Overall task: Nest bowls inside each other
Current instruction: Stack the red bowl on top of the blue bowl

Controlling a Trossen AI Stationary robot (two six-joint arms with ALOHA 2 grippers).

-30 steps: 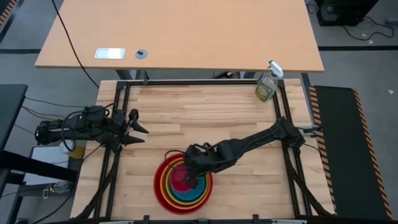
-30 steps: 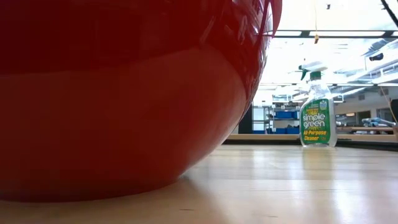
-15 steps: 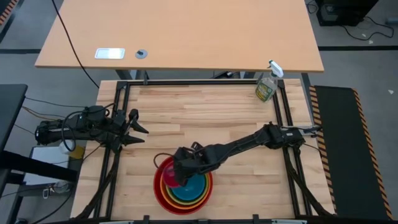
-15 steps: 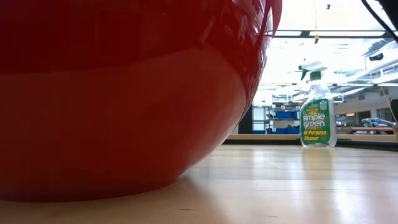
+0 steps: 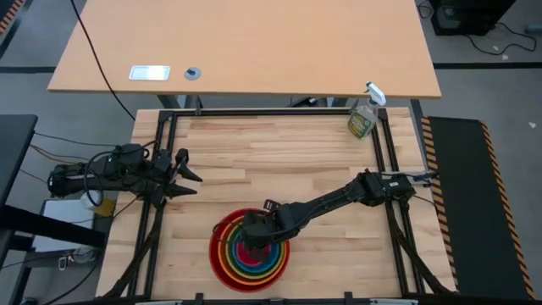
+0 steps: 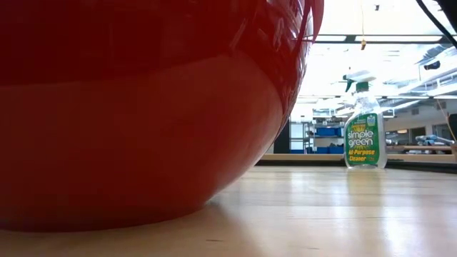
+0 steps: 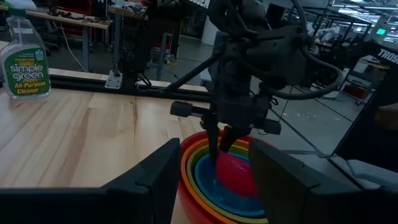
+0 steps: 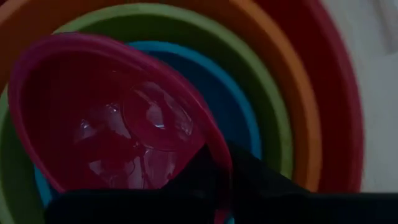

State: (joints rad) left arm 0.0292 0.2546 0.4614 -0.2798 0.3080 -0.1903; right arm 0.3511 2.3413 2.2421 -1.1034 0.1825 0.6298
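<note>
Item: magenta-pink bowl (image 8: 118, 118), tilted inside the blue bowl (image 8: 230, 106) of our nested stack on the table (image 5: 279, 152). Right gripper (image 5: 257, 238) pinches its rim, fingers nearly closed, lowering it at a tilt. Left gripper (image 5: 185, 176) waits aside, fingers spread, empty.

Close against the lens, a large red bowl (image 6: 143, 107), filling the left and middle of the low view, glossy curved wall resting on a pale wooden table (image 6: 335, 214). Well apart from it, far across the table on the right, an upright spray bottle (image 6: 365, 127) with green liquid, a green and white label and a white trigger head. Beyond, a bright room with ceiling lights and shelving. At the upper right corner, a thin dark cable (image 6: 435, 13) slanting across.
</note>
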